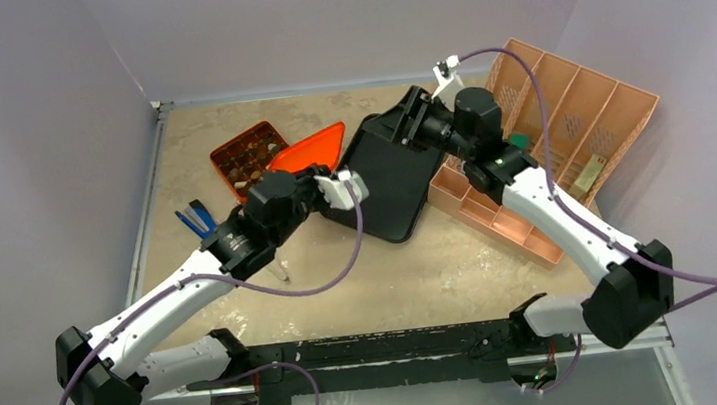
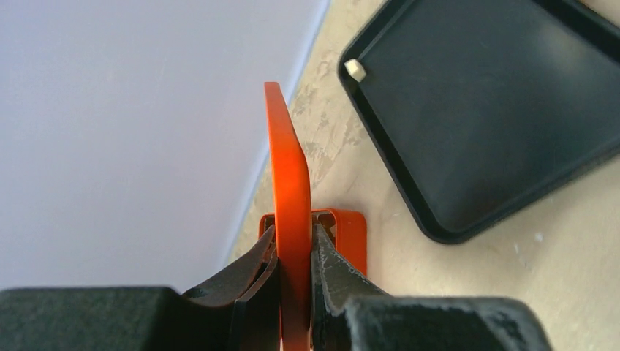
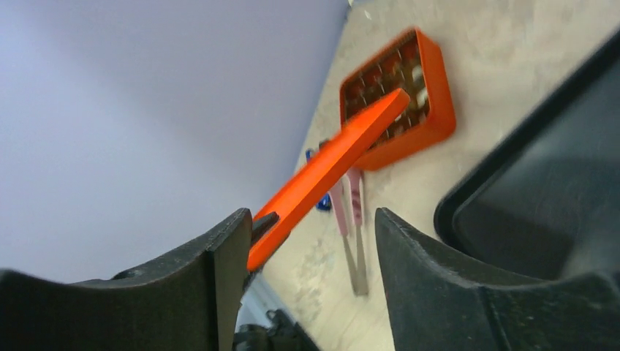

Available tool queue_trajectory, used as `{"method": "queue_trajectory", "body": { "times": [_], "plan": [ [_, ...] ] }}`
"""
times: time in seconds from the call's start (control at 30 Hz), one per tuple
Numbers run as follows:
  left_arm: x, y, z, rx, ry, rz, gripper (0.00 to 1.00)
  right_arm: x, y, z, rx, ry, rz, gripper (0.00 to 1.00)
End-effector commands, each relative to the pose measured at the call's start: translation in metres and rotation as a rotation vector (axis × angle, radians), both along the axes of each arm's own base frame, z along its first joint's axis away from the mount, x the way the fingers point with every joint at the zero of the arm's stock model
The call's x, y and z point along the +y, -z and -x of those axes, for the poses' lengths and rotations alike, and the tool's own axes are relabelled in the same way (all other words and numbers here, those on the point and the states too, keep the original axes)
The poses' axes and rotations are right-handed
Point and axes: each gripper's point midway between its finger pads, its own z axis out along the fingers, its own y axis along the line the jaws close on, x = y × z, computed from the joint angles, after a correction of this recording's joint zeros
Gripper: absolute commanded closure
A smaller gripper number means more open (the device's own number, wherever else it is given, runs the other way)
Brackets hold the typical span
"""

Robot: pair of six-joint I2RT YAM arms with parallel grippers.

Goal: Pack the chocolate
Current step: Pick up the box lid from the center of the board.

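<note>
Nearest, my left gripper (image 2: 294, 243) pinches the orange lid (image 2: 289, 161) on edge; right gripper (image 3: 313, 219) gapes empty. I see chocolate (image 1: 251, 158) in the orange box (image 1: 218, 165), upper left; one cream piece (image 2: 355, 69) in the black tray (image 2: 497, 117).

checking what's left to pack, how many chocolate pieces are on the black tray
1: a cream-white piece in a corner of the black tray. Part of the tray is out of view, so others may be hidden.

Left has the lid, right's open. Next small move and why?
Likely swing the left gripper with the orange lid over the orange box: it pinches the lid, the right gripper is open. Though one cream piece sits in the black tray.
</note>
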Motion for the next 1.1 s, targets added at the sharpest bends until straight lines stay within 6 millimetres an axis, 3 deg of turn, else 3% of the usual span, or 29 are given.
{"method": "queue_trajectory", "body": {
  "times": [0.0,0.13,0.27,0.5,0.57,0.63,0.7,0.83,0.97,1.07],
  "plan": [
    [0.019,-0.061,-0.03,0.009,-0.215,0.423,1.0,-0.012,-0.068,0.001,-0.388,0.026,0.014,0.32],
    [0.055,-0.083,-0.061,0.043,-0.378,0.691,1.0,-0.011,-0.072,-0.002,-0.466,-0.004,0.091,0.3],
    [0.068,-0.107,-0.08,0.111,-0.444,0.897,1.0,-0.003,-0.071,-0.006,-0.481,-0.043,0.085,0.3],
    [0.083,-0.141,-0.097,0.306,-0.367,1.321,1.0,0.024,-0.057,-0.02,-0.406,-0.202,-0.04,0.18],
    [0.096,-0.161,-0.103,0.321,-0.291,1.481,1.0,0.029,-0.055,-0.024,-0.373,-0.244,-0.112,0.13],
    [0.102,-0.166,-0.106,0.407,-0.224,1.606,1.0,0.034,-0.054,-0.032,-0.363,-0.259,-0.146,0.1],
    [0.098,-0.184,-0.101,0.455,-0.073,1.691,1.0,0.04,-0.055,-0.041,-0.356,-0.266,-0.173,0.1],
    [0.09,-0.202,-0.091,0.513,0.067,1.777,1.0,0.056,-0.064,-0.053,-0.3,-0.327,-0.242,0.15],
    [0.087,-0.2,-0.087,0.555,0.084,1.789,1.0,0.064,-0.082,-0.064,-0.321,-0.352,-0.271,0.16],
    [0.086,-0.198,-0.083,0.575,0.098,1.815,1.0,0.069,-0.084,-0.074,-0.289,-0.346,-0.27,0.16]
  ]
}}
